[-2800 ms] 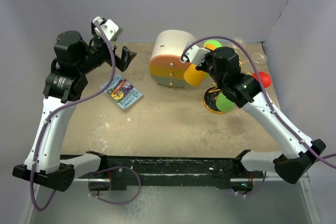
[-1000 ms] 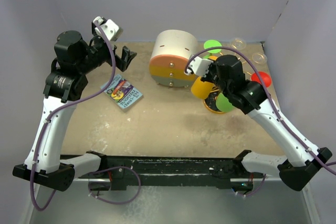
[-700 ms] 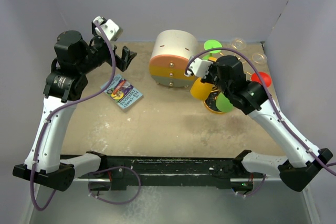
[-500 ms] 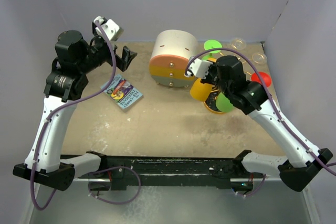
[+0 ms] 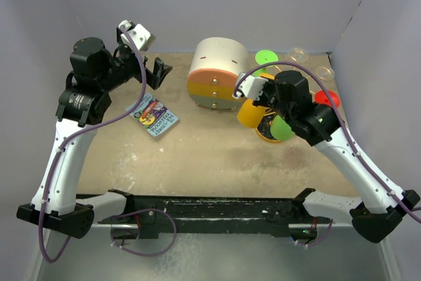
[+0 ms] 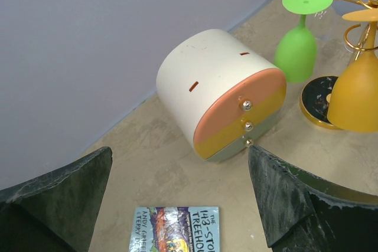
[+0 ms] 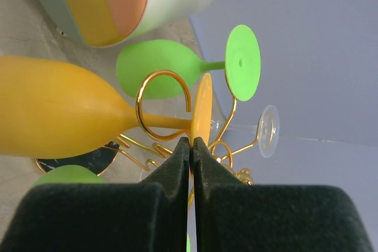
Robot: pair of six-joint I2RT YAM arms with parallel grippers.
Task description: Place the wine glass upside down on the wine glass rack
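Tabletop (image 5: 217,156): beige, matte, faintly scuffed.

Wine glass (image 7: 53,113): smooth opaque yellow, plastic-looking, with a tulip bowl, thin stem and flat disc foot. It hangs mouth-down at the wine glass rack (image 6: 314,100), which is gold wire with curled loops over a round black disc base edged in gold. The stem passes through one open loop. The bowl hangs over the base edge, on the drawer-box side.

Right pincer (image 7: 190,146): black padded fingers pressed together, tips pinching the rim of the yellow foot, just behind the loop. Whether the foot already bears on the wire is hard to tell.

Also on the rack is a green glass (image 6: 298,48), inverted, and a clear glass (image 7: 269,123) on a far arm.

Drawer box (image 6: 218,92): cream, rounded top, with three front bands in orange, yellow and pale grey-green, each with a small metal knob. All drawers are closed, contents hidden.

Left pincer (image 5: 158,72): jaws spread wide, holding nothing, raised above a picture book (image 6: 177,228) and well apart from the rack.
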